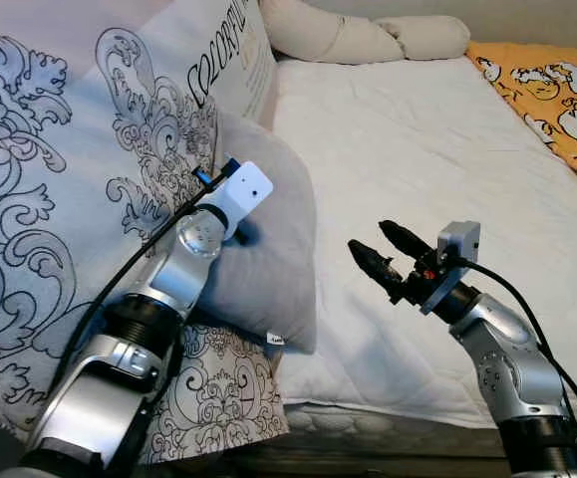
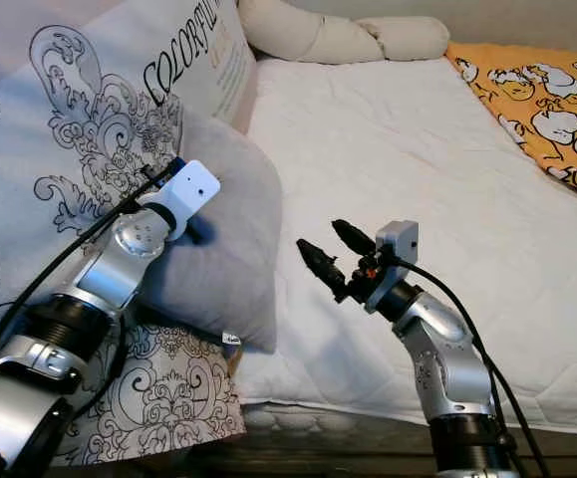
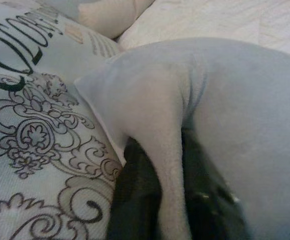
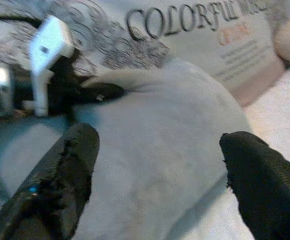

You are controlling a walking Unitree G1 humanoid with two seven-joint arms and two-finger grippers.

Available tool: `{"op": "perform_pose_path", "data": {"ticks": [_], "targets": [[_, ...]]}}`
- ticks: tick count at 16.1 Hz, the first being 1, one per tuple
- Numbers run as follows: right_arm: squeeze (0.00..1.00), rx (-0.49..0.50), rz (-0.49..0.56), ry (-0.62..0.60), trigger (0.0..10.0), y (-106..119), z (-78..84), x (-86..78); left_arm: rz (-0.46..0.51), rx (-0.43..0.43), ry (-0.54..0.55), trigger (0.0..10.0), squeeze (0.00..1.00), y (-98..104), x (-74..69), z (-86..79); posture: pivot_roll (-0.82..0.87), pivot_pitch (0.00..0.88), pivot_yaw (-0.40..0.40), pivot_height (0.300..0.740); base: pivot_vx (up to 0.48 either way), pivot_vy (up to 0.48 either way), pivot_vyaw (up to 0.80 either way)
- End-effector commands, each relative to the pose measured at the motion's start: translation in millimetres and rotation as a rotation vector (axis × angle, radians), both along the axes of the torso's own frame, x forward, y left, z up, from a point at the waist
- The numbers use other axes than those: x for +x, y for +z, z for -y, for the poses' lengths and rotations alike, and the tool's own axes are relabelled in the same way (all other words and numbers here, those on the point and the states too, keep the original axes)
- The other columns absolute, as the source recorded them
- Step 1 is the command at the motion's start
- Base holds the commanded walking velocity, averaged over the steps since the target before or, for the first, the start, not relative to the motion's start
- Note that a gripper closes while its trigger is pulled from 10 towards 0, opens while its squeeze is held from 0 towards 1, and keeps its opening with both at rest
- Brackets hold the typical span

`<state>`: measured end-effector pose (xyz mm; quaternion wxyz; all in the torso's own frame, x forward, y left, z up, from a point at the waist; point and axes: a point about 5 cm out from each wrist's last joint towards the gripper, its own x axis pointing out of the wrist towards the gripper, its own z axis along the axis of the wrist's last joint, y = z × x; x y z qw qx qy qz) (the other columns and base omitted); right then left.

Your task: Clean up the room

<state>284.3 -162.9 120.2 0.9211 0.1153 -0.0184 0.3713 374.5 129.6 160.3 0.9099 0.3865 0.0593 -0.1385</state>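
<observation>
Right gripper (image 1: 380,248): hovers over the white mattress (image 1: 437,159), fingers spread wide and holding nothing; it points toward the robot's left, at the pillow.
Left gripper (image 3: 170,200): pinched on a fold at the edge of the grey pillow (image 1: 268,269); this arm is the nearer one and already has the grip.
Grey pillow: leans on the patterned duvet (image 1: 59,199), its long axis nearly upright, lower corner short of the bed edge.
Far end: cream bolster pillows (image 1: 368,38), orange printed cover (image 1: 552,90).
</observation>
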Motion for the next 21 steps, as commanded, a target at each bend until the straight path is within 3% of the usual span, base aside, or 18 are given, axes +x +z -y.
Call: {"op": "perform_pose_path", "data": {"ticks": [1,3,4,6,7,9,13,14,17,21], "targets": [[1.0,0.015,-0.001,0.035,10.0,1.5,-3.0,-3.3,0.018,-0.003,0.01,10.0,1.0,7.0,0.0,-8.0,-0.08,0.0,0.033,0.74,0.0,0.0,0.0],[1.0,0.006,-0.016,0.017,10.0,-1.6,-2.0,-4.9,0.013,-0.115,-0.01,10.0,1.0,10.8,-3.6,-7.4,-0.08,0.0,0.04,0.74,0.0,0.0,0.0],[1.0,0.008,-0.017,0.013,10.0,-1.8,-1.7,-5.2,0.02,-0.132,-0.022,10.0,1.0,12.1,-4.6,-6.5,-0.08,0.0,0.041,0.74,0.0,0.0,0.0],[1.0,0.017,-0.006,-0.044,10.0,0.3,0.6,-5.5,0.051,-0.341,-0.11,10.0,1.0,23.4,-12.1,3.7,-0.08,0.0,0.048,0.74,0.0,0.0,0.0],[1.0,0.043,0.015,-0.125,10.0,6.1,1.7,-5.5,0.097,-0.555,-0.226,10.0,1.0,36.9,-24.4,12.9,-0.09,0.0,0.056,0.74,0.0,0.0,0.0],[1.0,0.039,0.017,-0.192,10.0,7.4,0.1,-13.4,0.082,-0.773,-0.238,10.0,1.0,38.1,-44.5,9.2,-0.09,0.0,0.048,0.74,0.0,0.0,0.0],[1.0,0.013,-0.094,-0.462,10.0,-8.1,17.2,-18.7,0.09,-0.771,-0.133,10.0,1.0,26.3,-68.7,-11.7,-0.05,0.0,0.0,0.74,0.0,-0.304,0.0],[0.0,-0.002,-0.128,-0.523,10.0,-12.7,20.4,-20.1,0.094,-0.776,-0.094,10.0,1.0,22.8,-75.1,-19.4,-0.03,0.0,-0.014,0.74,0.0,-0.48,0.0],[0.0,-0.057,-0.154,-0.671,10.0,-12.1,27.0,-15.5,0.072,-0.72,0.105,10.0,1.0,1.6,-87.7,-52.3,-0.03,0.0,-0.018,0.74,0.0,-0.48,0.0],[0.0,-0.092,-0.139,-0.694,10.0,-6.2,20.3,-14.3,0.031,-0.649,0.216,10.0,1.0,-19.0,-98.2,-68.8,-0.03,0.0,-0.022,0.74,0.0,-0.48,0.0]]}}
